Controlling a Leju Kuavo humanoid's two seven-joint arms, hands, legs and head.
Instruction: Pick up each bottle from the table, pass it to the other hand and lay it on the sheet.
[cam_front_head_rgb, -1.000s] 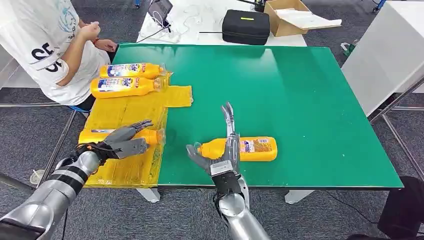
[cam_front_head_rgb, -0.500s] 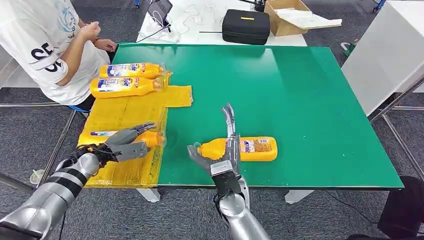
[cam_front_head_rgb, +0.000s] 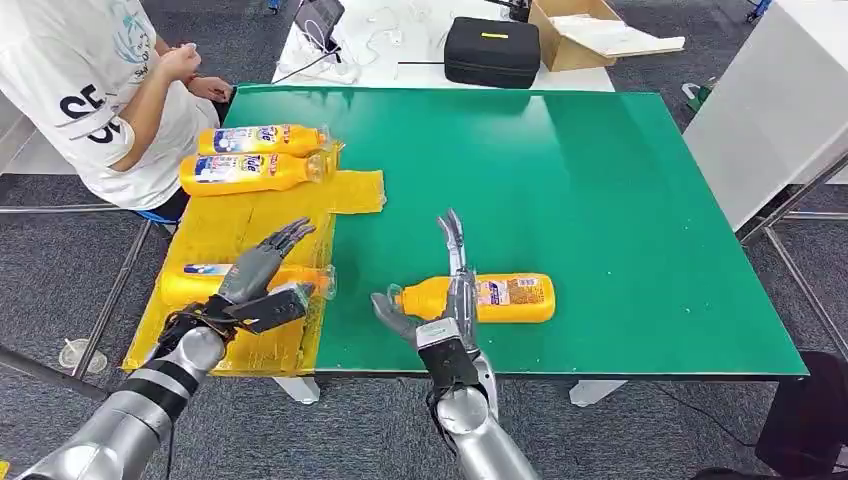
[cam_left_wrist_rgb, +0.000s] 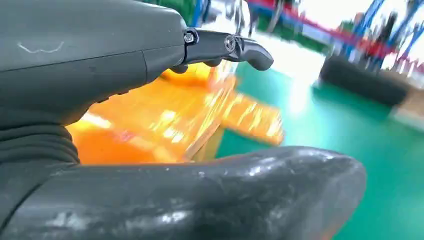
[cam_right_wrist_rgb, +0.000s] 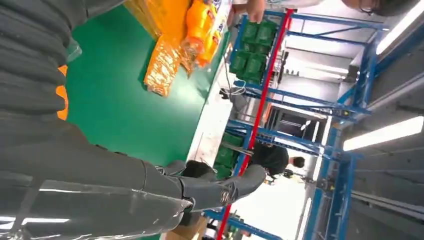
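Head view: a green table (cam_front_head_rgb: 620, 200) carries a yellow sheet (cam_front_head_rgb: 260, 215) along its left edge and one orange bottle (cam_front_head_rgb: 490, 297) lying on its side on the bare green near the front edge, cap toward the sheet. The robot's right hand (cam_front_head_rgb: 445, 300) stands edge-up just at the bottle's cap end, its fingers (cam_front_head_rgb: 455, 235) stretched straight and apart from the thumb, gripping nothing. The left hand (cam_front_head_rgb: 262, 285) hovers over the sheet's front part, fingers spread and empty, above another orange bottle (cam_front_head_rgb: 205, 280) that lies across the sheet. Two more bottles (cam_front_head_rgb: 250, 155) lie side by side at the sheet's far end, close to a seated person (cam_front_head_rgb: 95, 90) in a white printed T-shirt. Beyond the table, a black case (cam_front_head_rgb: 492, 52) and an open cardboard box (cam_front_head_rgb: 580, 35) sit on a white surface. Left wrist view, blurred, shows the glossy yellow sheet beside the green table under that hand's thumb (cam_left_wrist_rgb: 200, 200)
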